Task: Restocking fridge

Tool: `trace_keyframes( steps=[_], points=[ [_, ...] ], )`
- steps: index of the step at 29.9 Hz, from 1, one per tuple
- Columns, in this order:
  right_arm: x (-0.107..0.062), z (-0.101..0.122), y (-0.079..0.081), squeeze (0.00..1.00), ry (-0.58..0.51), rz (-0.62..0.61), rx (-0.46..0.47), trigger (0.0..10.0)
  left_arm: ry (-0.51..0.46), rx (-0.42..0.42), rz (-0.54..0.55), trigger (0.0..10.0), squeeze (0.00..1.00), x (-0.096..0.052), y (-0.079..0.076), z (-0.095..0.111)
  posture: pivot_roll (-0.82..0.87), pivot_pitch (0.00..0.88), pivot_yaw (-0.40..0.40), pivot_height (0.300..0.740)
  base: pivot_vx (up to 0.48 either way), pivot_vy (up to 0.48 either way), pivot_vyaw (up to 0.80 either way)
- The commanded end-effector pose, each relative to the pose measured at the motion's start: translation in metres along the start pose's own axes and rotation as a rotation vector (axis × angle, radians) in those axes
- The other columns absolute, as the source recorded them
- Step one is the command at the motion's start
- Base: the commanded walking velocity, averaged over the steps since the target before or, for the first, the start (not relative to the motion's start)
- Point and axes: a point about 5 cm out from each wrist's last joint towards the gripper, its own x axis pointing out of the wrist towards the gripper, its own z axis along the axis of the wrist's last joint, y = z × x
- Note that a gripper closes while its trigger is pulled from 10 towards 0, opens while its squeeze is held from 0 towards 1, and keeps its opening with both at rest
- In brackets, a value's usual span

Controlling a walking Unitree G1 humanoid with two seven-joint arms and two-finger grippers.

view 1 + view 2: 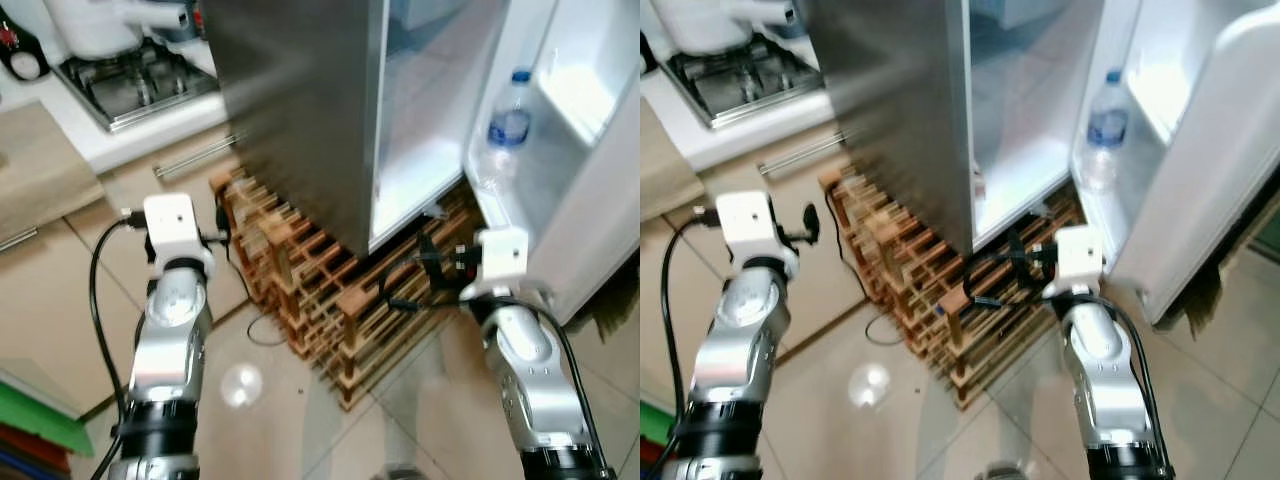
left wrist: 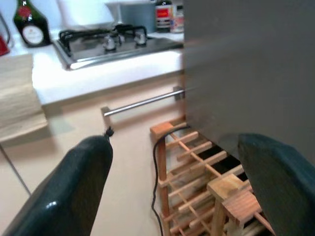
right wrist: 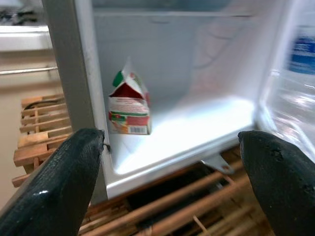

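The fridge (image 1: pixel 300 100) stands open, its white door (image 1: pixel 610 210) swung out to my right. A clear water bottle with a blue cap (image 1: pixel 505 135) stands in the door's lower shelf. On the bottom shelf inside is a red, green and white carton (image 3: pixel 129 105), upright near the left wall. My right gripper (image 1: pixel 432 265) is held low in front of the fridge's bottom edge, open and empty, facing the carton. My left gripper (image 1: pixel 224 228) is open and empty too, out to the left of the fridge's grey side, level with the counter front.
A wooden wine rack (image 1: pixel 320 290) sits on the tiled floor against the fridge's base, with a black cable (image 1: pixel 262 335) beside it. To the left runs a white counter with a gas hob (image 1: pixel 130 85), a dark bottle (image 2: pixel 29 24) and a drawer handle (image 1: pixel 195 155).
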Motion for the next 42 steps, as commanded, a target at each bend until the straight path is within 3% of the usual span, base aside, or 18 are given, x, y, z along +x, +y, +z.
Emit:
trace_keyframes(
  steps=[1,13,15,16,18,22,28,29,32,37,42],
  points=[
    [0.002,0.005,0.006,0.22,-0.021,0.024,0.009,10.0,-0.005,0.009,0.038,10.0,0.00,0.000,0.011,0.001,-0.13,0.011,0.079,0.740,0.000,0.000,0.00],
    [0.014,0.008,-0.028,0.22,0.005,-0.089,-0.016,10.0,0.028,0.036,-0.013,10.0,0.00,0.001,0.011,-0.007,-0.13,0.016,0.087,0.740,0.000,0.000,0.00],
    [0.013,0.009,-0.046,0.21,0.024,-0.168,-0.044,10.0,0.040,0.038,-0.052,10.0,0.00,-0.001,0.009,-0.010,-0.12,0.022,0.084,0.740,0.000,0.000,0.00],
    [0.013,0.009,-0.046,0.21,0.024,-0.168,-0.044,10.0,0.040,0.038,-0.052,10.0,0.00,-0.001,0.009,-0.010,-0.12,0.022,0.084,0.740,0.000,0.000,0.00],
    [0.006,0.004,-0.060,0.21,0.061,-0.252,-0.073,10.0,0.067,0.032,-0.118,10.0,0.00,-0.005,0.004,-0.015,-0.12,0.025,0.084,0.740,0.000,0.000,0.00],
    [-0.004,-0.001,-0.068,0.22,0.086,-0.289,-0.089,10.0,0.104,0.047,-0.153,10.0,0.00,-0.009,0.004,-0.021,-0.13,0.029,0.088,0.740,0.000,0.000,0.00],
    [-0.012,-0.001,-0.083,0.22,0.107,-0.367,-0.136,10.0,0.115,0.050,-0.162,10.0,0.00,-0.009,0.005,-0.023,-0.13,0.034,0.091,0.740,0.000,0.000,0.00],
    [-0.017,0.001,-0.093,0.22,0.113,-0.423,-0.168,10.0,0.115,0.048,-0.170,10.0,0.00,-0.009,0.003,-0.023,-0.14,0.034,0.094,0.740,0.000,0.000,0.00],
    [-0.022,0.002,-0.102,0.22,0.123,-0.480,-0.186,10.0,0.117,0.048,-0.177,10.0,0.00,-0.009,0.002,-0.023,-0.14,0.034,0.094,0.740,0.000,0.000,0.00],
    [-0.027,0.000,-0.116,0.22,0.156,-0.534,-0.193,10.0,0.125,0.051,-0.183,10.0,0.00,-0.010,0.001,-0.024,-0.15,0.038,0.097,0.740,0.000,0.000,0.00],
    [-0.039,0.000,-0.144,0.22,0.205,-0.635,-0.180,10.0,0.151,0.061,-0.192,10.0,0.00,-0.010,0.002,-0.030,-0.16,0.042,0.095,0.740,0.000,0.000,0.00]
  ],
)
